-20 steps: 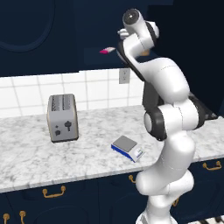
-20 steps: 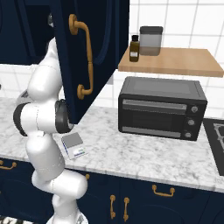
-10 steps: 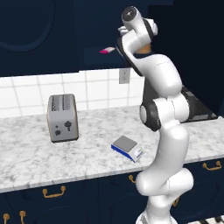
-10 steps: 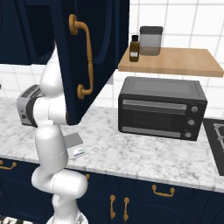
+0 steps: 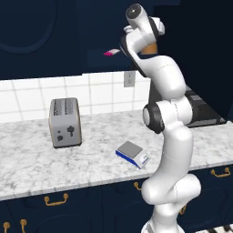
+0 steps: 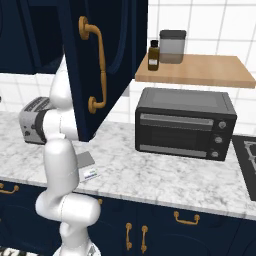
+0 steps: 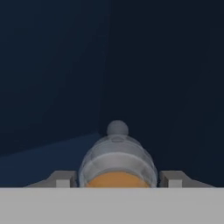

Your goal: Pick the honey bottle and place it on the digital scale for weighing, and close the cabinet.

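**Colours and patterns**

Honey bottle [image 7: 117, 168]: amber-orange body, pale grey cap. Cabinet [image 6: 107, 55]: dark navy door, brass handle [image 6: 95, 70]. Digital scale [image 5: 132, 154]: blue base, grey platform, white front panel. Toaster [image 5: 65, 122]: silver-grey (dark knobs). Counter [image 5: 54, 164]: white marble with grey veins. Backsplash [image 5: 27, 98]: white tiles. Toaster oven [image 6: 184, 123]: black. Shelf [image 6: 200, 71]: light wood. Jar [image 6: 153, 55]: translucent grey, black lid.

toaster [image 5: 65, 122] on marble counter [image 5: 32, 161], toaster oven [image 6: 183, 123] — shelf [image 6: 195, 71] above

honey bottle [image 7: 117, 162] body cut off; grip unclear
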{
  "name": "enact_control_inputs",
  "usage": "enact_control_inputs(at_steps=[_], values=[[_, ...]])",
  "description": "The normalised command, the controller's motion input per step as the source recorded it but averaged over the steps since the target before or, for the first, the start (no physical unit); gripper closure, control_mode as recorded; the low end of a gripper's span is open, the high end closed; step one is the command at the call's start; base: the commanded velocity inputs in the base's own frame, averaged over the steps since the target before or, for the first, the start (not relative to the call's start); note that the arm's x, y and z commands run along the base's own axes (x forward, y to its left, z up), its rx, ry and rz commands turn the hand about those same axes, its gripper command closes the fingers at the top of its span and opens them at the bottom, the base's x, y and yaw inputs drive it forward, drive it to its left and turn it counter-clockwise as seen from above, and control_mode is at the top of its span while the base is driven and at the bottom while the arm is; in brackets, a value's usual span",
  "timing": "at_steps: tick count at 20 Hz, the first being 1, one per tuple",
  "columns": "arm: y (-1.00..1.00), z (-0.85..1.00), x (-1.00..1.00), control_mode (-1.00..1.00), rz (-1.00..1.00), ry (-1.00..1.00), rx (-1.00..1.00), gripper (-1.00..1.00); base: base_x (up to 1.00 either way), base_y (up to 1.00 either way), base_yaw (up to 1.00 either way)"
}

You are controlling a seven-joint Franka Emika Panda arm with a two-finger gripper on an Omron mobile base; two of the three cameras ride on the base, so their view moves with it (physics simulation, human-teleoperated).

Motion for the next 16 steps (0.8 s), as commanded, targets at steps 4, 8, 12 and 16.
enact_control_inputs(at_steps=[4,8,12,16], values=[[-0.03,-0.36,-0.01,-1.00,0.00,-0.03,0.00,1.00,0.00,0.00,0.00],[0.38,-0.03,-0.71,-1.00,0.04,-0.18,-0.02,1.00,0.00,0.00,0.00],[0.44,0.00,-0.98,-1.00,0.01,-0.04,0.00,1.00,0.00,0.00,0.00],[0.57,0.00,-1.00,-1.00,0.00,0.01,0.03,1.00,0.00,0.00,0.00]])
